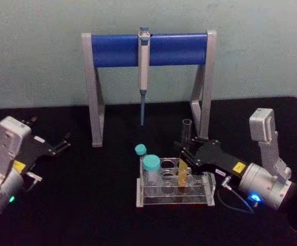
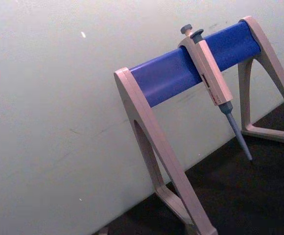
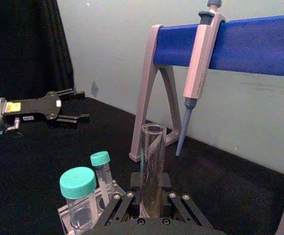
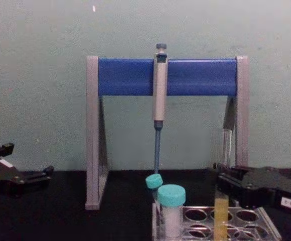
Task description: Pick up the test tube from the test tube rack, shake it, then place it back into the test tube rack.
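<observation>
On the black counter (image 1: 87, 205), near the middle, sits the test tube rack (image 1: 175, 190) — a low clear box with round holes in its top. The test tube (image 1: 184, 154) stands upright in a hole at the rack's back right part, with yellow-orange liquid in its bottom end and its open mouth well above the rack.

The right gripper (image 1: 186, 151) reaches in from the right side and its black fingers are pressed against the tube on both sides, pinching it around the middle, above the liquid. In the right wrist view the clear tube (image 3: 152, 169) rises straight up between the black fingers (image 3: 113, 208). In the chest view the dark gripper (image 4: 225, 183) sits just above the rack (image 4: 221, 221), and the yellow part of the tube (image 4: 221, 216) shows below it.

Two short tubes with teal caps stand in the left end of the rack — a big one (image 1: 151, 171) in front and a thin one (image 1: 141, 152) behind it.

Behind the rack stands a tall grey and blue stand (image 1: 148, 51). A pipette (image 1: 144, 77) hangs from its blue bar, tip pointing down.

Far off on the left side of the counter, the left gripper (image 1: 64, 142) rests low, well apart from the rack. Its fingers are spread and hold nothing.
</observation>
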